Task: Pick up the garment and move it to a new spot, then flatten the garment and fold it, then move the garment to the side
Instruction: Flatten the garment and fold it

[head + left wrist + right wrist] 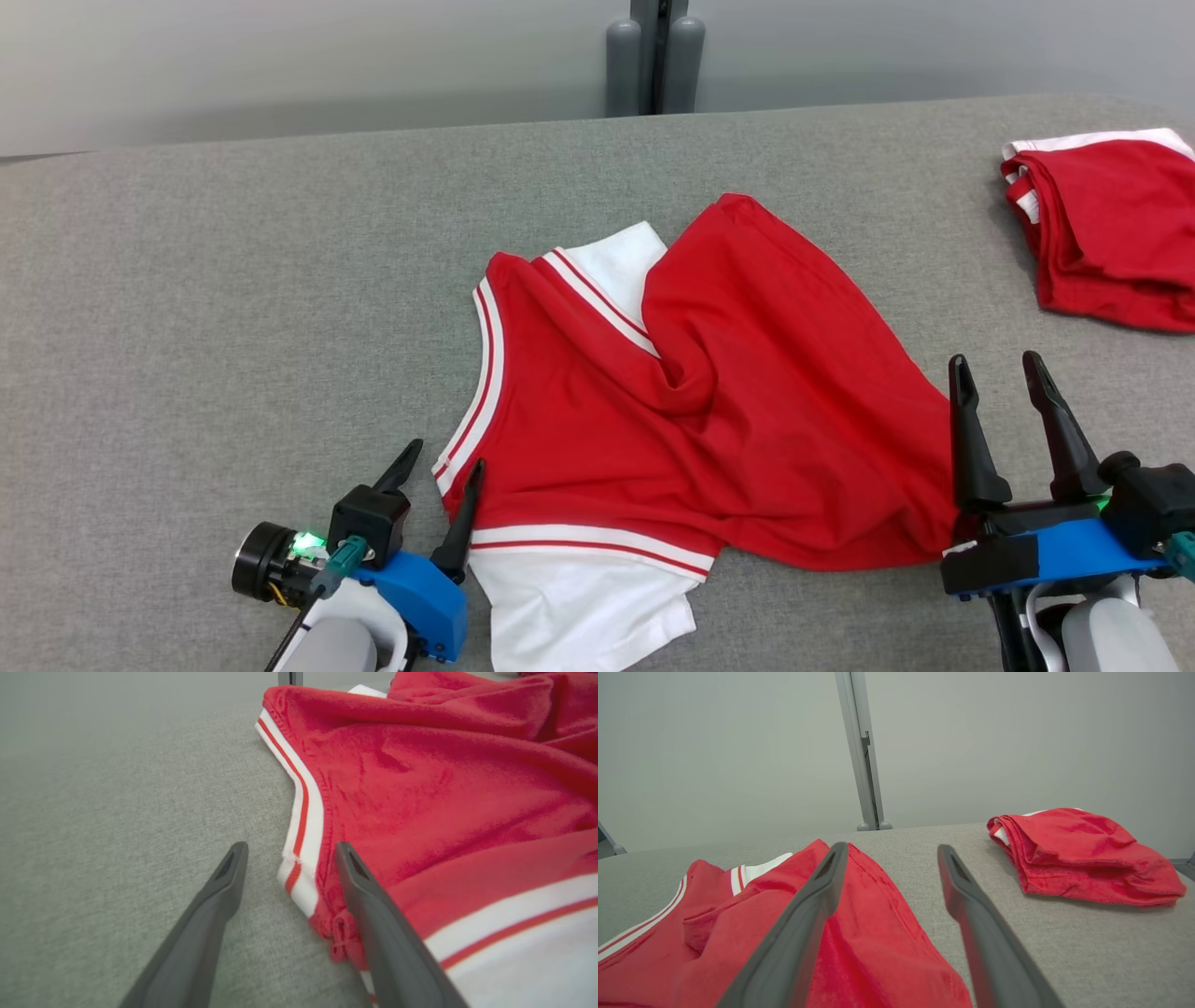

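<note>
The left tool stands with its fingers apart, astride the garment's striped armhole edge, one finger over bare table and the other over red cloth. The garment lies rumpled between the tools, a soft red knit with white bands. The right tool, fingers apart and empty, sits just beside the garment's hem. A folded red cloth rests ahead to its right. Grey woven table lies open to the left tool's left.
</note>
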`<state>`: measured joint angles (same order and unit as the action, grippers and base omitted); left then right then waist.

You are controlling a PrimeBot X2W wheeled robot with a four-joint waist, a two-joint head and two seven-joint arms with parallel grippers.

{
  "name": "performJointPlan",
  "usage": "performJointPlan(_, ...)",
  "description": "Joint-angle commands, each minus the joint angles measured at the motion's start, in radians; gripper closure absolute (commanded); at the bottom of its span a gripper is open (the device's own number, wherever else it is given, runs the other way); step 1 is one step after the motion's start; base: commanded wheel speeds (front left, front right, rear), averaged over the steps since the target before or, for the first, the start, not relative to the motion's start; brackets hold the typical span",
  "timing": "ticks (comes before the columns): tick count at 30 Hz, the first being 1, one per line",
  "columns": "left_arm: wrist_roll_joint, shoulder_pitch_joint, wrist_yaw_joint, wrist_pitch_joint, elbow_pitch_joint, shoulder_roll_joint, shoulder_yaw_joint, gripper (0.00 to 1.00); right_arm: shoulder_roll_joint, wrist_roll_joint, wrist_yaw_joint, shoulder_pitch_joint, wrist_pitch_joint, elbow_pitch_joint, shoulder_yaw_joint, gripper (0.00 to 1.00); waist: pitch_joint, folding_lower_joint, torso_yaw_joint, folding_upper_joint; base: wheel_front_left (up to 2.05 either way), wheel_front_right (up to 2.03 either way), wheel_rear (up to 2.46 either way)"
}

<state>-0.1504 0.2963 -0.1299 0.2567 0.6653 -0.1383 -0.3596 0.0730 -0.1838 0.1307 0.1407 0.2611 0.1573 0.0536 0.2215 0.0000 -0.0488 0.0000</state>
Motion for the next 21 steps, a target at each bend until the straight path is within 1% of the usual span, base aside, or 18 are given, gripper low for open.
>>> performJointPlan(1, -0.008, 0.026, -0.001, 0.0, 0.018, -0.006, -0.007, 0.0, 0.0, 0.003, 0.0, 0.019, 0.005, 0.003, 0.002, 0.0, 0.001, 0.0, -0.002, 0.0, 0.0, 0.0, 0.0)
performJointPlan(4, -0.035, 0.042, -0.001, -0.015, 0.076, -0.005, -0.045, 0.0, 0.0, 0.002, 0.0, 0.017, 0.005, 0.004, 0.002, 0.0, 0.003, 0.0, -0.008, 0.0, 0.0, 0.0, 0.0)
performJointPlan(5, -0.044, 0.049, -0.001, -0.02, 0.093, -0.005, -0.06, 0.53, 0.001, 0.003, 0.0, 0.017, 0.005, 0.004, 0.004, 0.0, 0.003, 0.0, -0.009, 0.0, 0.0, 0.0, 0.0)
performJointPlan(6, -0.056, 0.053, -0.001, -0.024, 0.108, -0.005, -0.074, 1.0, 0.003, 0.003, 0.0, 0.017, 0.005, 0.004, 0.005, 0.0, 0.003, 0.0, -0.011, 0.0, 0.0, 0.0, 0.0)
performJointPlan(8, -0.076, 0.07, 0.0, -0.018, 0.128, -0.014, -0.085, 1.0, 0.007, 0.003, 0.0, 0.018, 0.005, 0.004, 0.008, 0.0, 0.003, 0.0, -0.011, 0.0, 0.0, 0.0, 0.0)
performJointPlan(12, -0.111, 0.113, 0.001, 0.001, 0.136, -0.027, -0.056, 1.0, 0.017, 0.004, 0.0, 0.011, 0.005, 0.008, 0.025, 0.0, -0.002, 0.0, -0.004, 0.0, 0.0, 0.0, 0.0)
performJointPlan(17, -0.142, 0.134, 0.027, 0.008, 0.122, -0.055, 0.009, 1.0, 0.032, 0.013, 0.0, -0.001, 0.005, 0.028, 0.075, 0.0, -0.013, 0.0, 0.006, 0.0, 0.0, 0.0, 0.0)
performJointPlan(21, -0.157, 0.108, 0.055, 0.009, 0.072, -0.085, 0.074, 1.0, 0.042, 0.021, 0.0, -0.01, 0.005, 0.054, 0.118, 0.0, -0.021, 0.0, 0.009, 0.0, 0.0, 0.0, 0.0)
